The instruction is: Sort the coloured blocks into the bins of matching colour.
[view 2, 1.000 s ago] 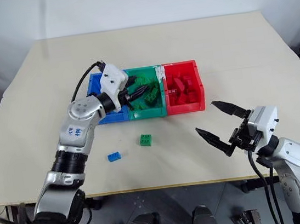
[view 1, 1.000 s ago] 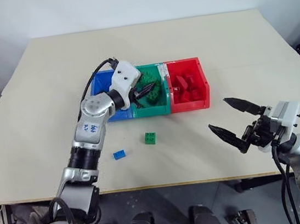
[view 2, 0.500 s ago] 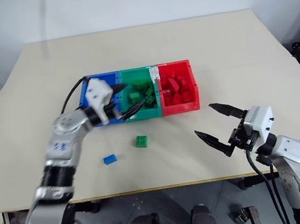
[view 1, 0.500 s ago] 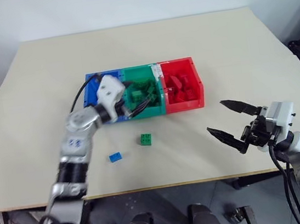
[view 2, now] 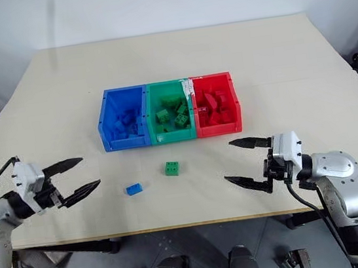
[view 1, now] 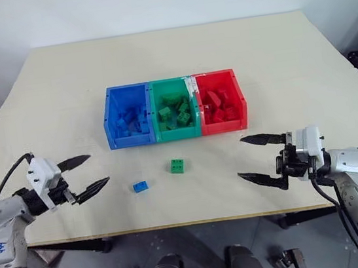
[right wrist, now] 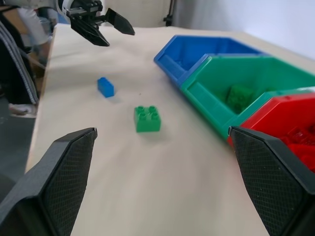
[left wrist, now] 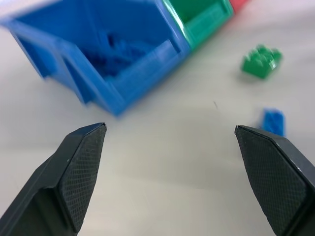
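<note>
Three joined bins stand mid-table: blue (view 1: 107, 120), green (view 1: 177, 133) and red (view 1: 243, 102), each holding several bricks of its own colour. In front of them a green block (view 1: 178, 166) and a smaller blue block (view 1: 140, 186) lie loose on the table. My left gripper (view 1: 98, 168) hovers open and empty near the front left edge, pointing toward the blue block. At the front right my right gripper (view 1: 241, 158) is open and empty too, pointing left toward the green block. The right wrist view shows both loose blocks (right wrist: 147, 119) (right wrist: 105, 86) between its fingers.
The beige table (view 1: 175, 55) stretches wide behind the bins. Its front edge (view 1: 197, 223) runs just below both grippers. White tape (view 1: 191, 83) marks the rim between the green and red bins.
My left arm has drawn back from over the green bin to the table's front left, and its jaws have opened. My right gripper has turned to point more to the left.
</note>
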You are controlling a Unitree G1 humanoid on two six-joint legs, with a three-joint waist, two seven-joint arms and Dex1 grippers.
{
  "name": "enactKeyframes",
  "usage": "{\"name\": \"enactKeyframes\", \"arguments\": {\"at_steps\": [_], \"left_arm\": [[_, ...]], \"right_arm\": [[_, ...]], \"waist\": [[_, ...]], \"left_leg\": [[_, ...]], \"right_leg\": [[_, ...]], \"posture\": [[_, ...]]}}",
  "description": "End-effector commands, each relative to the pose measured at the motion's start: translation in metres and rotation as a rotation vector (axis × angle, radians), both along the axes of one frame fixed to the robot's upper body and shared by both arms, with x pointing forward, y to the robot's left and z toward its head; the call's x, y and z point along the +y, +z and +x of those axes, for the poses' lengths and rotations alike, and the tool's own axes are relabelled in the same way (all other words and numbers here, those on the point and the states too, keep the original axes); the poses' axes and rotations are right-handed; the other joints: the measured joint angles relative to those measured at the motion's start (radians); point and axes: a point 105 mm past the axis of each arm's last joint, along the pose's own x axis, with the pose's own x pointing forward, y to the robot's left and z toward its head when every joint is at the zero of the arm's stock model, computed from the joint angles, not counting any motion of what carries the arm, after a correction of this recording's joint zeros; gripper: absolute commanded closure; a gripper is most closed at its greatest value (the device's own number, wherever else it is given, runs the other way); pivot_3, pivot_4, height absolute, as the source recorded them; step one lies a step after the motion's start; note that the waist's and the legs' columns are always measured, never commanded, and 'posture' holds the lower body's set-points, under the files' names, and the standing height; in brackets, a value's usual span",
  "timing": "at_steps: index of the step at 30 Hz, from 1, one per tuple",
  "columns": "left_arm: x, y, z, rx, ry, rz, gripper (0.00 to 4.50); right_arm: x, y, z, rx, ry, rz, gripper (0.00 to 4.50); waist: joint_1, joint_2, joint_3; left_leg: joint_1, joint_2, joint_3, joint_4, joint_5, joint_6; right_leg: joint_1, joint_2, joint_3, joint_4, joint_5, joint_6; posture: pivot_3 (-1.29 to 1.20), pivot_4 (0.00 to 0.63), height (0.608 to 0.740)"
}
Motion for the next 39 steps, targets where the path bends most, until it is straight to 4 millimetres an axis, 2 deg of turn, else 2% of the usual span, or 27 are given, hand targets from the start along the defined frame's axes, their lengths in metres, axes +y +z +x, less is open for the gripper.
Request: {"name": "enactKeyframes", "arguments": {"at_steps": [1,6,8,13,18,22,23,27,33,39], "left_arm": [[-0.037,0.015,-0.007,-0.039,-0.163,0.041,0.05],[-0.088,0.014,-0.003,-0.019,-0.326,0.149,0.05],[-0.101,0.011,0.0,-0.012,-0.387,0.233,0.05],[-0.14,0.001,0.028,-0.022,-0.462,0.352,0.05],[-0.163,-0.011,0.05,-0.002,-0.471,0.365,0.05],[-0.167,-0.021,0.055,0.048,-0.492,0.396,0.05],[-0.169,-0.022,0.056,0.051,-0.493,0.398,0.23],[-0.172,-0.027,0.058,0.061,-0.491,0.413,1.17],[-0.168,-0.024,0.059,0.041,-0.483,0.39,3.0],[-0.155,0.005,0.059,-0.083,-0.427,0.2,3.02]], "right_arm": [[-0.003,0.007,0.002,-0.039,0.004,-0.02,0.0],[-0.015,0.004,-0.001,-0.025,-0.04,-0.034,0.0],[-0.02,0.004,-0.004,-0.012,-0.061,-0.033,0.0],[-0.035,-0.002,-0.017,0.038,-0.124,-0.044,0.0],[-0.041,-0.003,-0.03,0.045,-0.18,-0.047,0.0],[-0.042,-0.004,-0.038,0.051,-0.207,-0.049,0.0],[-0.042,-0.004,-0.04,0.052,-0.213,-0.049,0.0],[-0.042,-0.005,-0.044,0.057,-0.221,-0.052,0.0],[-0.038,-0.005,-0.042,0.051,-0.211,-0.048,0.0],[-0.03,0.001,-0.035,0.017,-0.198,-0.002,0.0]], "waist": [[0.001,0.0,0.0],[-0.001,0.0,0.0],[0.0,0.0,0.0],[0.001,0.0,0.0],[-0.004,0.0,0.0],[-0.005,0.0,0.0],[-0.004,0.0,0.0],[0.0,0.0,0.0],[0.002,0.0,0.0],[-0.005,0.0,0.0]], "left_leg": [[0.0,0.0,0.0,0.0,0.0,0.0],[0.0,0.0,0.001,0.0,0.0,0.0],[0.0,-0.001,0.001,0.0,0.0,0.0],[0.0,-0.003,0.002,0.0,0.0,0.0],[0.0,-0.003,0.006,0.0,-0.001,0.0],[0.0,-0.002,0.012,0.0,-0.001,0.0],[0.0,-0.002,0.012,0.0,-0.001,0.0],[0.0,-0.003,0.012,0.002,-0.001,0.001],[0.0,-0.002,0.012,0.002,-0.001,0.001],[0.0,-0.002,0.011,0.001,-0.001,0.001]], "right_leg": [[0.0,0.0,0.0,0.0,0.0,0.0],[0.0,0.0,0.0,0.0,0.0,0.0],[0.0,0.0,0.0,0.0,0.0,0.0],[0.0,0.001,0.0,0.0,0.0,0.0],[-0.001,0.002,0.0,0.0,0.0,0.0],[-0.001,0.002,0.001,0.0,0.0,0.0],[-0.001,0.002,0.001,0.0,0.0,0.0],[0.0,0.002,0.001,0.0,0.0,0.001],[0.0,0.002,0.001,0.0,0.0,0.001],[-0.001,0.002,0.001,0.0,0.0,0.001]], "posture": [[0.0,0.15,0.74],[0.0,0.15,0.74],[0.0,0.15,0.74],[0.0,0.15,0.74],[0.0,0.15,0.74],[0.0,0.15,0.74],[0.0,0.15,0.74],[0.0,0.15,0.74],[0.0,0.15,0.74],[0.0,0.15,0.74]]}}
